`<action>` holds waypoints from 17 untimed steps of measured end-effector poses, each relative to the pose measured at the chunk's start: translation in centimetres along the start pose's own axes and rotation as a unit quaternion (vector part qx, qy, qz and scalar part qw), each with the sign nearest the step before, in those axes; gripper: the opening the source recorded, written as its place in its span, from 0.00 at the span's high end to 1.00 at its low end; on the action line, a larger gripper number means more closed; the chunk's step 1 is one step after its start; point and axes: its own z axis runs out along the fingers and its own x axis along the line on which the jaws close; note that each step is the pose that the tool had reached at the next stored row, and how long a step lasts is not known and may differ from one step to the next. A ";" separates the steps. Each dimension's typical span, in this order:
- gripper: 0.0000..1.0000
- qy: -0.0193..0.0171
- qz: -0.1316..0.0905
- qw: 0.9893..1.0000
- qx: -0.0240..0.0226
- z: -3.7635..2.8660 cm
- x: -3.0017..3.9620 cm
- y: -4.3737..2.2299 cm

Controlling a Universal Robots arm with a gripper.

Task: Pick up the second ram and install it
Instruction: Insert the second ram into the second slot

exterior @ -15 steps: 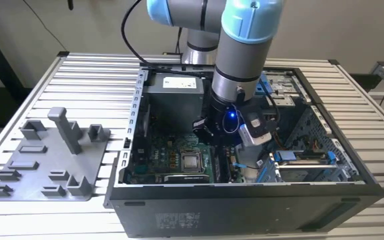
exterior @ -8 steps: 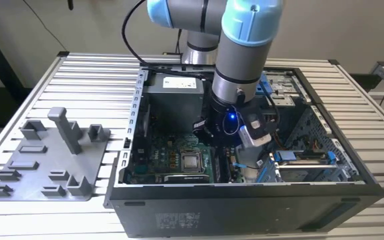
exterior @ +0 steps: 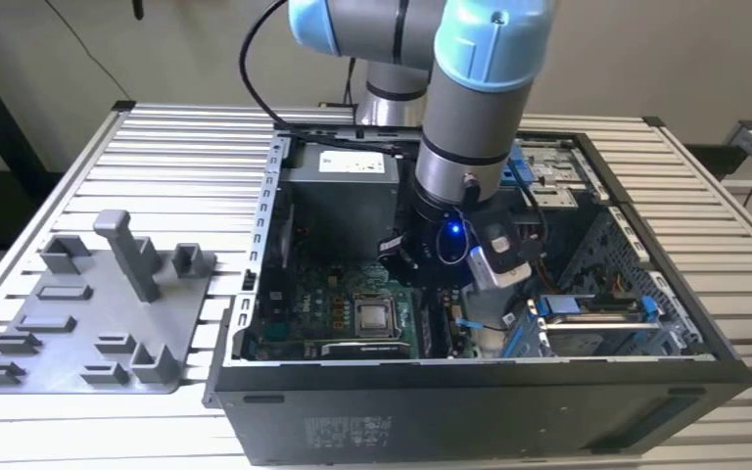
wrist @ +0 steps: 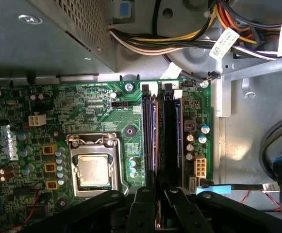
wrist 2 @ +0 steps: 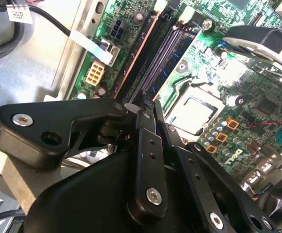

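**Gripper over the memory slots inside the open computer case**

In the exterior view the arm reaches down into the open computer case (exterior: 689, 323) at the frame's centre, its gripper (exterior: 461, 294) low over the motherboard (exterior: 310, 308) near the processor socket (exterior: 376, 316). A grey plastic tray (exterior: 89, 313) with upright blocks lies on the slatted table (exterior: 180, 147) at the frame's left, well apart from the case.

In the second wrist view the gripper (wrist 2: 148, 104) has its black fingers (wrist 2: 145, 126) drawn close together, tips just above the long memory slots (wrist 2: 167, 53). In the first wrist view the fingers (wrist: 143, 204) rise from the bottom centre, and a thin copper-coloured edge shows between them, in line with the slots (wrist: 160, 136). That edge may be the second ram (wrist: 156, 218), but I cannot tell for certain, nor whether the jaws are pinching it. Yellow and black cables (wrist: 179, 43) run across the upper part of that frame.
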 end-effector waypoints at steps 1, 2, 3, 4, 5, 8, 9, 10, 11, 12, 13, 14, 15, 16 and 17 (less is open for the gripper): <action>0.86 0.000 0.000 1.000 0.000 0.00 0.00 0.04; 0.86 0.000 0.000 1.000 0.000 0.01 0.00 0.06; 0.86 0.000 0.000 1.000 0.000 0.02 0.00 0.10; 0.86 0.000 0.000 1.000 0.000 0.03 0.00 0.14; 0.86 0.000 0.000 1.000 0.000 0.04 0.00 0.14; 0.86 0.000 0.000 1.000 0.000 0.10 -0.01 0.15; 0.86 0.000 0.000 1.000 0.000 0.12 -0.01 0.15; 0.86 0.000 0.000 1.000 0.000 0.15 -0.01 0.15; 0.86 0.000 0.000 1.000 0.000 0.16 -0.01 0.15; 0.86 0.000 0.000 1.000 0.000 0.17 -0.01 0.15; 0.86 0.000 0.000 1.000 0.000 0.19 -0.01 0.15; 0.86 0.000 0.000 1.000 0.000 0.21 -0.01 0.16; 0.86 0.000 0.000 1.000 0.000 0.22 -0.01 0.16; 0.86 0.000 0.000 1.000 0.000 0.22 -0.01 0.15; 0.86 0.000 0.000 1.000 0.001 0.21 -0.01 0.16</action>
